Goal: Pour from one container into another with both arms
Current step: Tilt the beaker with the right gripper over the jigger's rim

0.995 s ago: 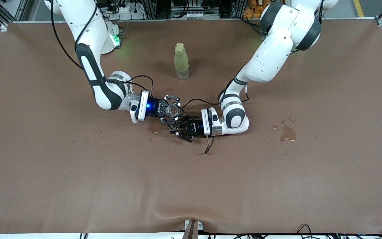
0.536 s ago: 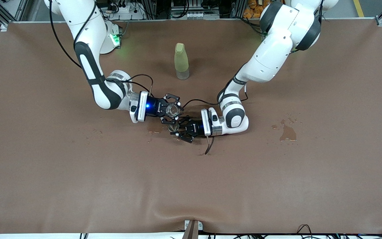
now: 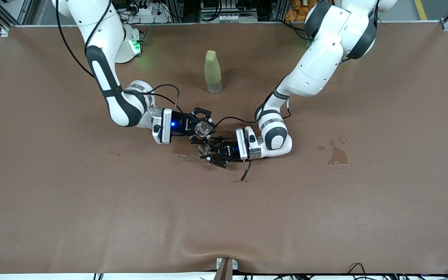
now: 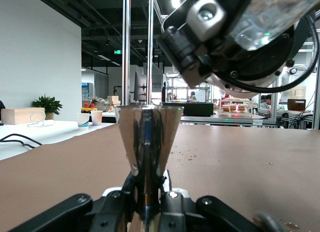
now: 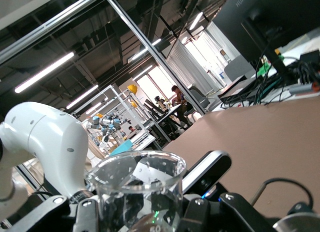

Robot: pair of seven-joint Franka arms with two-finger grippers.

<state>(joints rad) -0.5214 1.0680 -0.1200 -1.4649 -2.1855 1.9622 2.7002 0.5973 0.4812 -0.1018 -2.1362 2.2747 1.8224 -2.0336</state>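
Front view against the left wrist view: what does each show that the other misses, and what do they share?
Only the front view shows the pale green capped bottle standing farther from the camera than the grippers, the dark wet patch toward the left arm's end, and both arms whole. Only the left wrist view shows the flared shiny metal jigger close up, pinched upright in the left gripper. Both show the brown table cover, the right gripper holding a clear glass beaker, and spilled droplets.

We see a plain brown worktop [image 3: 325, 214] with darker wet stains [image 3: 338, 155], a pale yellow-green bottle [image 3: 212, 71], white arms [image 3: 317, 70] banded black, a clear glass beaker, and a metal jigger.
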